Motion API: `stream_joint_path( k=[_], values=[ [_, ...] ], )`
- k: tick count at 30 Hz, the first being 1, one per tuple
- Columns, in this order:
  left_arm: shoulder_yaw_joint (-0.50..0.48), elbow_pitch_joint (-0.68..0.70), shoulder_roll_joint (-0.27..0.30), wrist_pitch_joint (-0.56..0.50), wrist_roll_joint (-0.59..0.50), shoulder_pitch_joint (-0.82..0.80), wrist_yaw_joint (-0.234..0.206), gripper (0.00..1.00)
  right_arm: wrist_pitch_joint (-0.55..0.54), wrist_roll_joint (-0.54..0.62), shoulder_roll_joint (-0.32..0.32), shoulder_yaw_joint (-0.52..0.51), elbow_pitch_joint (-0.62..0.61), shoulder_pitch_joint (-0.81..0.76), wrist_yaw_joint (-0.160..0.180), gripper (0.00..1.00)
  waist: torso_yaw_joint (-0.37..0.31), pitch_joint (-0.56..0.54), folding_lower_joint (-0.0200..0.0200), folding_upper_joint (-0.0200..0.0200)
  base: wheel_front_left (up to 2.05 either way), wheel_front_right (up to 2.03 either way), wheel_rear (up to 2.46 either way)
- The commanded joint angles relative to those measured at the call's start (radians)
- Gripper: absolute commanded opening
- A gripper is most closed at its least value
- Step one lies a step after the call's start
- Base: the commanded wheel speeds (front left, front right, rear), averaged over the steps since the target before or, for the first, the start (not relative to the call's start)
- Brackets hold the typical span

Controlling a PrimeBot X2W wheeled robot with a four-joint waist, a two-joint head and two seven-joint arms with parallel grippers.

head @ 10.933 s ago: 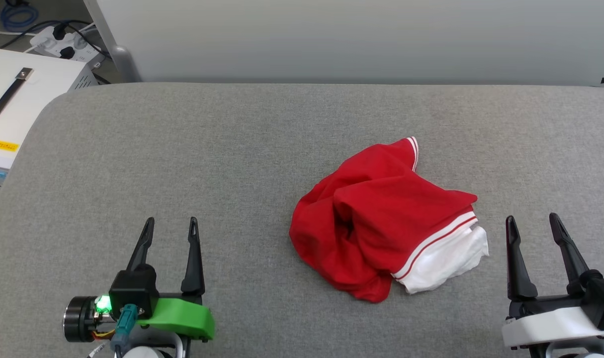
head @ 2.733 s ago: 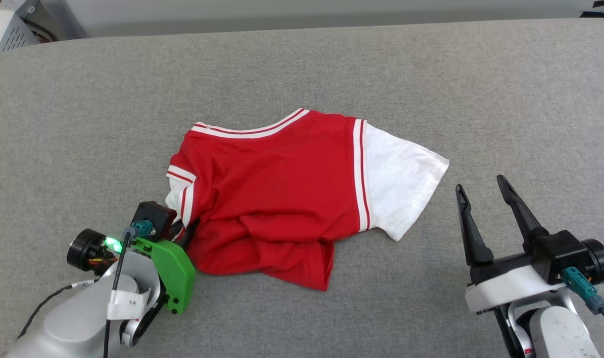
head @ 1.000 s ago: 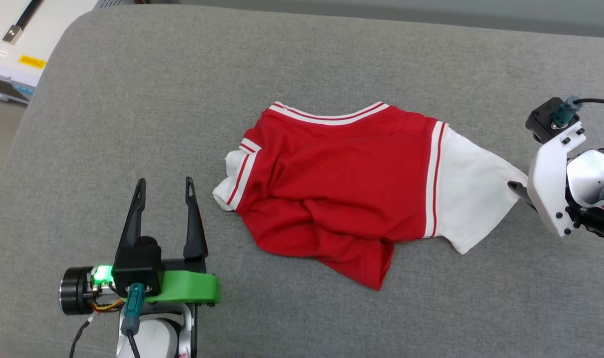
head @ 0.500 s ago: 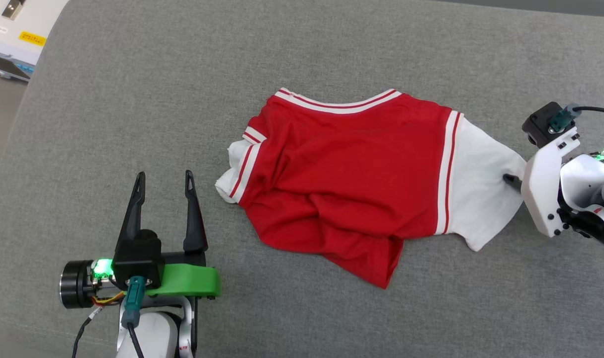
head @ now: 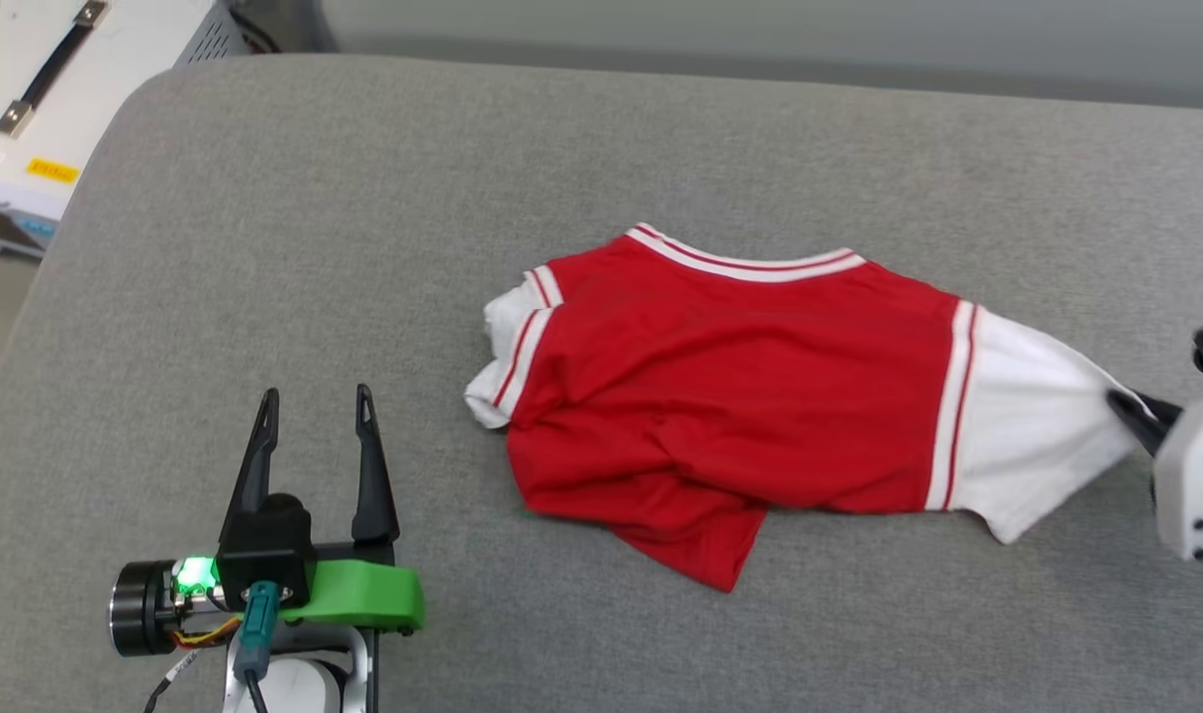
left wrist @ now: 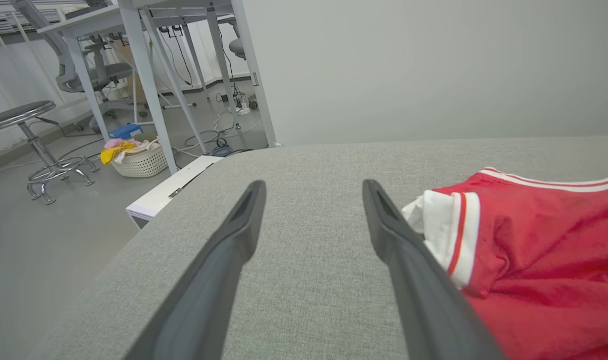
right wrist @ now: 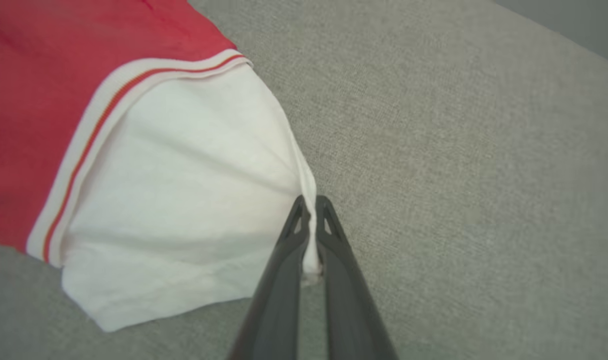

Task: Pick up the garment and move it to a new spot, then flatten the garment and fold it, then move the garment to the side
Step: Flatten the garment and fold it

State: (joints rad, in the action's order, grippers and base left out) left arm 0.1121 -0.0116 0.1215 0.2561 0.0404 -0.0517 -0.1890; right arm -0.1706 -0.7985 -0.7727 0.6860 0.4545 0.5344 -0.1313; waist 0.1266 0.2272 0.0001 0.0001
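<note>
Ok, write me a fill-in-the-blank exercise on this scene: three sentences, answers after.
1. The right gripper is shut on the edge of the garment's ____ sleeve.
2. The left gripper stands ____, holding nothing.
3. The garment lies on a ____ fabric surface.
Missing words: white; open; grey.
</note>
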Motion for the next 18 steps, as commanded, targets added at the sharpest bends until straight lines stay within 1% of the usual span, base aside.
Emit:
stream_joint_path(
  k=[1, 4, 8, 12, 13, 14, 18],
  values=[
    [-0.005, -0.002, -0.004, 0.006, -0.009, 0.018, 0.006, 1.00, 0.009, -0.005, -0.009, -0.037, -0.013, -0.061, 0.001, 0.00, -0.031, -0.034, -0.0001, -0.0001, 0.00, 0.00, 0.00],
    [-0.012, -0.006, -0.002, 0.006, -0.011, 0.024, 0.011, 1.00, 0.011, -0.009, -0.014, -0.114, -0.038, -0.162, 0.001, 0.00, -0.039, -0.044, -0.0001, -0.0001, 0.00, 0.00, 0.00],
    [-0.018, -0.011, 0.000, 0.006, -0.012, 0.027, 0.020, 1.00, -0.009, 0.006, -0.006, -0.223, -0.054, -0.292, 0.001, 0.00, -0.046, -0.052, -0.0001, -0.0001, 0.00, 0.00, 0.00],
    [-0.024, -0.021, 0.007, 0.006, -0.011, 0.021, 0.035, 1.00, -0.028, 0.039, 0.037, -0.312, -0.067, -0.388, 0.001, 0.00, -0.049, -0.058, -0.0001, -0.0001, 0.00, 0.00, 0.00],
    [-0.026, -0.023, 0.010, 0.006, -0.009, 0.016, 0.042, 1.00, -0.022, 0.059, 0.050, -0.337, -0.074, -0.402, 0.001, 0.76, -0.050, -0.059, -0.0001, -0.0001, 0.00, 0.00, 0.00],
    [-0.027, -0.024, 0.012, 0.006, -0.007, 0.012, 0.049, 1.00, -0.011, 0.080, 0.062, -0.359, -0.081, -0.410, 0.001, 1.00, -0.051, -0.060, -0.0001, -0.0001, 0.00, 0.00, 0.00],
    [-0.035, -0.021, 0.037, 0.006, -0.002, -0.024, 0.090, 1.00, 0.069, 0.203, 0.122, -0.476, -0.141, -0.422, 0.001, 1.00, -0.057, -0.065, -0.0001, -0.0001, 0.00, 0.00, 0.00]
  ],
)
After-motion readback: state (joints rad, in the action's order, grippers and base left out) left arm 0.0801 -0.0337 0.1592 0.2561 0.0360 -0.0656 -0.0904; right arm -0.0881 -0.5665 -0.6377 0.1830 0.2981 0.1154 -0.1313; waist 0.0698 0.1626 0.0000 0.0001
